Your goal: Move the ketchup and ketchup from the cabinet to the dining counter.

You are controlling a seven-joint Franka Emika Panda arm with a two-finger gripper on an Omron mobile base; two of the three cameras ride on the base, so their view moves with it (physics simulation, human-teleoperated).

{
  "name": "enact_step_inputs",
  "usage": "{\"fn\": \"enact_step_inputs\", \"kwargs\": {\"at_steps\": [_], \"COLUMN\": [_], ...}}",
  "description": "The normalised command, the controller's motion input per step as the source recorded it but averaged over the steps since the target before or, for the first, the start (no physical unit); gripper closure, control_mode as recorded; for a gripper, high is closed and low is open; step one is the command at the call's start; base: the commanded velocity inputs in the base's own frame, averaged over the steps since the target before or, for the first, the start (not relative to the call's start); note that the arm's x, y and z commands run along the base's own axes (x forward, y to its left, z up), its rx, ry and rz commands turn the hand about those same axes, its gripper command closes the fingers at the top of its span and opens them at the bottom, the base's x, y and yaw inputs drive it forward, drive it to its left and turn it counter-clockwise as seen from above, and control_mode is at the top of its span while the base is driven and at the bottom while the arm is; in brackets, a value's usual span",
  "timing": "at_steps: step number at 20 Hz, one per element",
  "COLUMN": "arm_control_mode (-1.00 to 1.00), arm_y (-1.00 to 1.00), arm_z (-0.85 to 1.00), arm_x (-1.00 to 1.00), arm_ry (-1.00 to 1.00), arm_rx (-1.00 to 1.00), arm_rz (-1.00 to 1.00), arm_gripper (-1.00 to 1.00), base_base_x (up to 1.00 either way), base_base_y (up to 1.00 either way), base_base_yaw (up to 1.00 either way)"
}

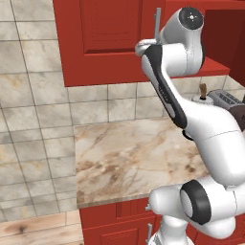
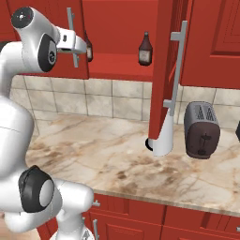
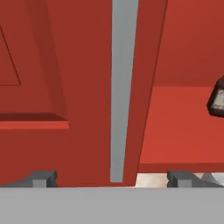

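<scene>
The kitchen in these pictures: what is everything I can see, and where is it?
Ketchup bottles: two, dark red-brown, on the red cabinet shelf.
Wall cabinet: one, red, silver bar handles, right door swung open.
Toaster: one, dark grey, on the marbled worktop at the right.
Paper-towel roll: one, white, standing on the worktop beside the toaster.
Marbled worktop: one, beige-brown, backed by tiles.
Drawer units: red, under the worktop.
Gripper: one, dark fingertips, open, facing the left door's silver handle.

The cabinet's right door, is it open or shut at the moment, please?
Open. In the right base view the right door swings out edge-on toward the camera, exposing the red shelf where two ketchup bottles stand upright.
</scene>
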Motion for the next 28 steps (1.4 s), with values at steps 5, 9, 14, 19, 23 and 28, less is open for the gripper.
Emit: {"fn": "enact_step_inputs", "kwargs": {"at_steps": [5, 9, 14, 19, 23, 28], "arm_control_mode": [-1.0, -1.0, -1.0, -1.0, -1.0, -1.0], "arm_y": [0.0, 0.0, 0.0, 0.0, 0.0, 0.0], "arm_z": [-0.06, -0.09, -0.08, -0.08, -0.01, 0.0], "arm_x": [0.42, 0.36, 0.38, 0.4, 0.14, 0.0], "arm_ry": [0.0, 0.0, 0.0, 0.0, 0.0, 0.0], "arm_rx": [0.0, 0.0, 0.0, 0.0, 0.0, 0.0], "arm_rz": [0.03, 0.01, 0.0, 0.0, 0.0, 0.0], "arm_gripper": [-1.0, -1.0, -1.0, -1.0, -1.0, -1.0], "base_base_x": [0.0, 0.0, 0.0, 0.0, 0.0, 0.0], "base_base_y": [0.0, 0.0, 0.0, 0.0, 0.0, 0.0], "base_base_yaw": [0.0, 0.0, 0.0, 0.0, 0.0, 0.0]}}
